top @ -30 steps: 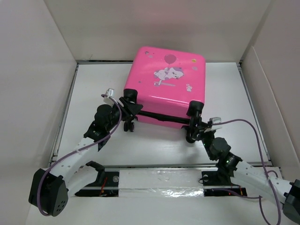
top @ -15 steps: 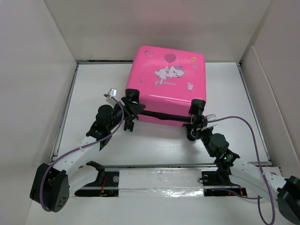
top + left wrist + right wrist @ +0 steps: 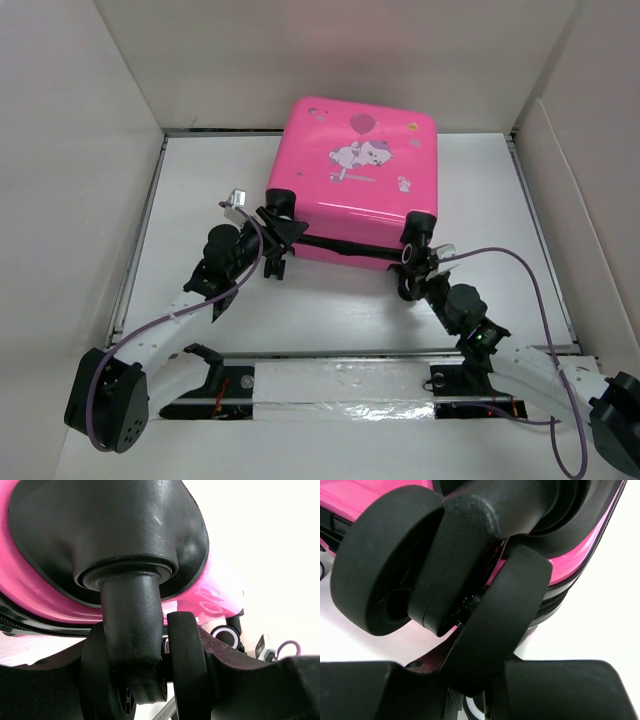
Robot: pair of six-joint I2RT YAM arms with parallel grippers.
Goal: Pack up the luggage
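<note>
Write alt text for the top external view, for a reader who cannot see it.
Closed bright pink luggage with a cartoon animal and balloon print lies on a white table. Two robot arms reach from the near edge, the left pincer and right pincer each at one of its black wheels.

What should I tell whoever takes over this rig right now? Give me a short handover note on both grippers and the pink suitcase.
Left gripper: closed on the near-left wheel of the luggage.
Right gripper: looks closed on the near-right wheel.
The luggage lies flat at the back middle of the table, printed lid up and wheel end toward the arms.
Done: the shell is shut.
Left: the contents are hidden, and I cannot tell whether the zip is fully closed. Probably shift or stand it by the wheels, then release.
</note>
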